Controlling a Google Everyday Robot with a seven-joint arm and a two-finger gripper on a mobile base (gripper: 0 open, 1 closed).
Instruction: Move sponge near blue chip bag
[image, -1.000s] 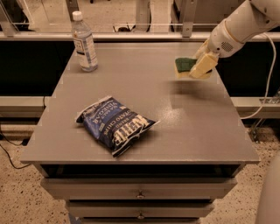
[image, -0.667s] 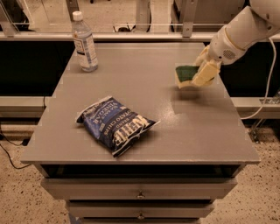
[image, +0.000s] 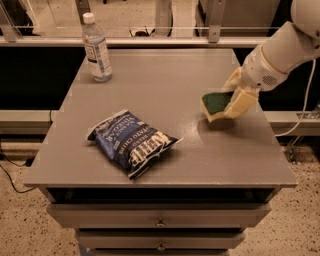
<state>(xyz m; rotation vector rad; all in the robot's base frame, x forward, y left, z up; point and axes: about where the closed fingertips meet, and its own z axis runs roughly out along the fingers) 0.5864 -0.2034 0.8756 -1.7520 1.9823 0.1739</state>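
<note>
Clear plastic water bottle stands upright at the back left of the grey table. Crinkled dark blue chip bag lies front centre-left. Small green-topped yellow sponge is well apart to the right, clamped in the pale gripper, low over the tabletop.

Bare tabletop separates gripper (at right, gripping sponge) from blue chip bag.
</note>
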